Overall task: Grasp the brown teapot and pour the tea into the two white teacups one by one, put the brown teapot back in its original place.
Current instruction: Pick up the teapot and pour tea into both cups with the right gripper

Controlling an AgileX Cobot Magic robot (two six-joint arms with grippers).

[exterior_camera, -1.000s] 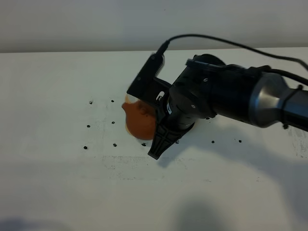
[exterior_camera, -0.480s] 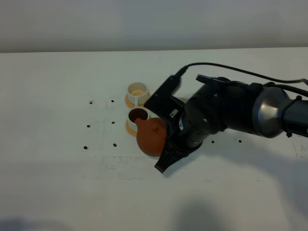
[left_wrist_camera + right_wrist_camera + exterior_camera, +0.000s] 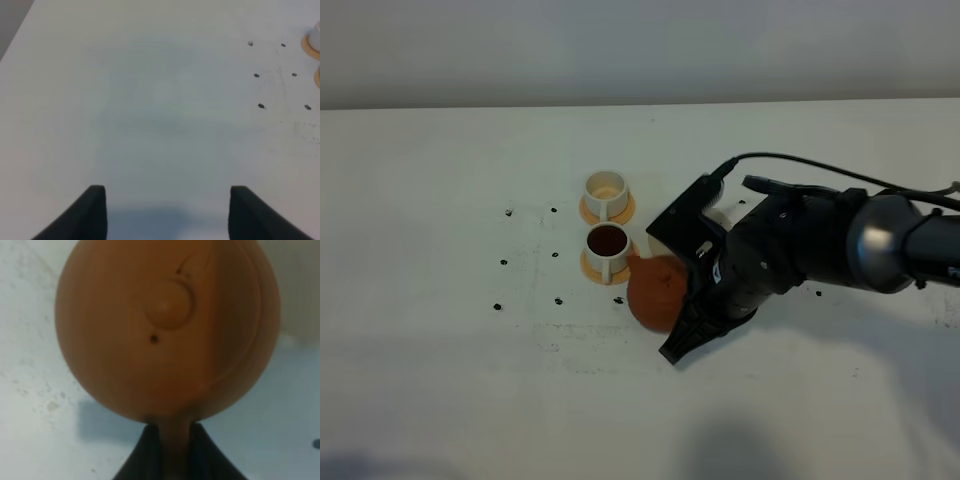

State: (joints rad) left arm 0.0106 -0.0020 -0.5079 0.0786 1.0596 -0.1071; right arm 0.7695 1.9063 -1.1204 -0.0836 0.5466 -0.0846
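Right gripper [image 3: 174, 455] is clamped tight on the stubby handle [image 3: 175, 432] of the brown teapot [image 3: 655, 292], with one black finger on each side of it. The arm comes in from about 3 o'clock across the white table [image 3: 440, 380]. Left gripper [image 3: 167, 215] hangs over bare tabletop with its fingers wide apart and nothing between them.

The teapot sits at roughly 4 o'clock from the near teacup [image 3: 607, 243], just beside it, with its spout aimed toward 10 o'clock at that cup. The lid knob faces the wrist camera. Can't tell if the pot touches the table.

The near teacup has dark tea in it. The far teacup [image 3: 605, 188] is at its 12 o'clock and looks pale inside. Both are on orange coasters [image 3: 626, 210], with small black dots [image 3: 503, 262] scattered off at 9 o'clock.
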